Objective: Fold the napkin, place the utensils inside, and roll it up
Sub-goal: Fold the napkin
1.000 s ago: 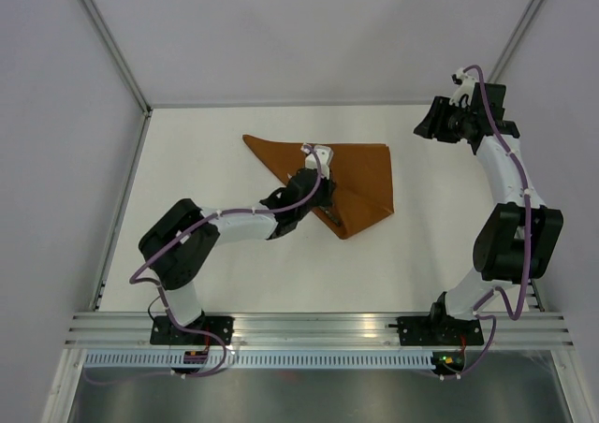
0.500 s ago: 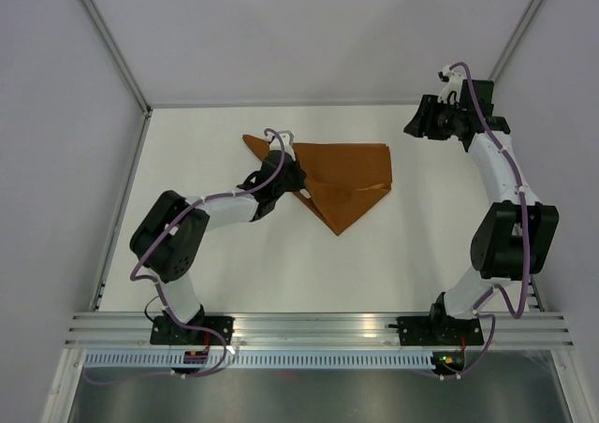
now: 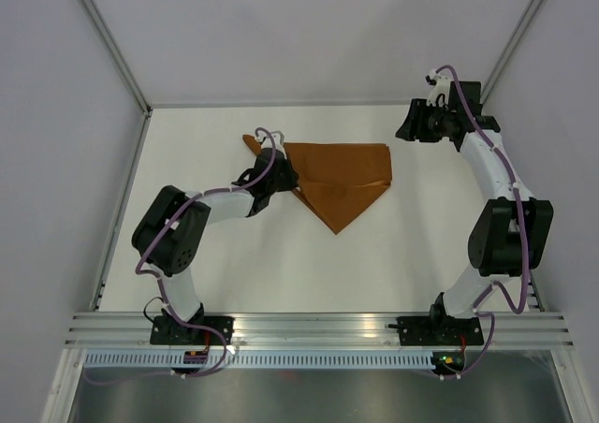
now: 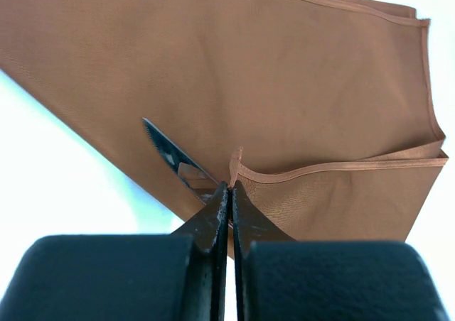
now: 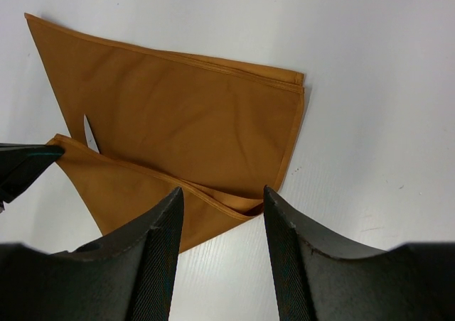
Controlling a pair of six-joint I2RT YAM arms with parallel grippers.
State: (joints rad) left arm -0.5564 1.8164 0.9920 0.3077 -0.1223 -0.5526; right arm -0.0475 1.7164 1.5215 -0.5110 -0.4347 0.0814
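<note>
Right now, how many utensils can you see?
1. A knife: only its serrated blade tip shows, poking out from under the napkin flap pinched in the left jaws. Its handle is hidden; others could lie under the cloth.

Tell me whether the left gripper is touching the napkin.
Touching. The left wrist view shows the left gripper shut on a hemmed flap corner of the napkin, with the cloth rising from between its tips.
</note>
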